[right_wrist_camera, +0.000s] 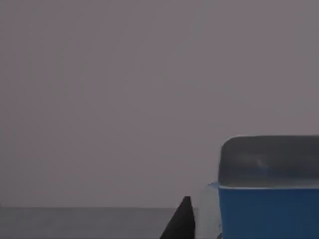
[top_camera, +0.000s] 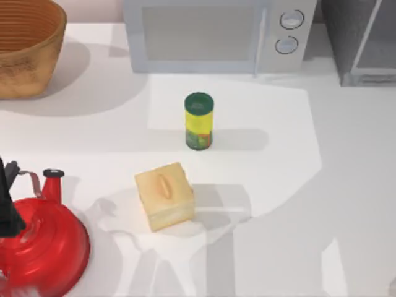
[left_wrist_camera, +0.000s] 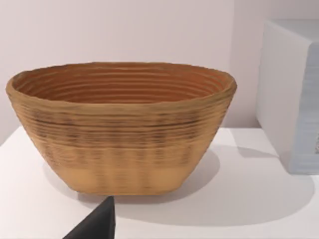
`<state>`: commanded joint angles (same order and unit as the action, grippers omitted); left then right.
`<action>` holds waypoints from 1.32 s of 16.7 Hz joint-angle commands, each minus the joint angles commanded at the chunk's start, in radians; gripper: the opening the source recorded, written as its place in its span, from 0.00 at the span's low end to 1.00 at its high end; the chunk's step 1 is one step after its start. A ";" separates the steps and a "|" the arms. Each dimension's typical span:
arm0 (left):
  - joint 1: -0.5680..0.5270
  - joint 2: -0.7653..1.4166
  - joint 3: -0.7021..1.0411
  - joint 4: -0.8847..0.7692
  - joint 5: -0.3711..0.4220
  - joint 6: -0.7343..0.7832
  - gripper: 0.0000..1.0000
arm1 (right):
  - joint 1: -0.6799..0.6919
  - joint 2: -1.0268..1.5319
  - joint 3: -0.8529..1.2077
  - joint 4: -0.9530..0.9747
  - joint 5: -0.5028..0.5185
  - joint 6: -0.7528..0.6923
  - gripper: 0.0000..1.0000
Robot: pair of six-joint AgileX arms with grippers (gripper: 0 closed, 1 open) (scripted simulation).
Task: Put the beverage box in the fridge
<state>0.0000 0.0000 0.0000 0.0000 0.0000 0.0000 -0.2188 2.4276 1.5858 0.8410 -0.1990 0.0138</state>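
The beverage box (right_wrist_camera: 266,199), a blue carton with a pale grey top, sits close in the right wrist view against a plain grey background. A dark part of my right gripper (right_wrist_camera: 182,221) shows just beside it; I cannot tell whether they touch. The fridge (top_camera: 365,43), dark grey with a pale-framed glassy door, stands at the table's far right corner, partly in view. My left arm (top_camera: 7,198) is a dark shape at the left edge of the table, above a red kettle. A dark tip of the left gripper (left_wrist_camera: 99,224) points toward a woven basket.
A white microwave (top_camera: 210,34) with two round knobs stands at the back. A green-lidded yellow-green can (top_camera: 198,121) is upright mid-table, with a tan cube-shaped box (top_camera: 164,195) in front of it. The woven basket (top_camera: 25,46) fills the back left corner; the red kettle (top_camera: 43,247) is front left.
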 joint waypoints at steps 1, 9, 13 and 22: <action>0.000 0.000 0.000 0.000 0.000 0.000 1.00 | 0.001 0.007 0.015 -0.012 0.003 0.000 0.00; 0.000 0.000 0.000 0.000 0.000 0.000 1.00 | 0.002 0.009 0.020 -0.016 0.003 0.000 0.30; 0.000 0.000 0.000 0.000 0.000 0.000 1.00 | 0.002 0.009 0.020 -0.016 0.003 0.000 0.60; 0.000 0.000 0.000 0.000 0.000 0.000 1.00 | 0.002 0.009 0.020 -0.016 0.003 0.000 1.00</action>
<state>0.0000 0.0000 0.0000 0.0000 0.0000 0.0000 -0.2171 2.4370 1.6062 0.8247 -0.1956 0.0138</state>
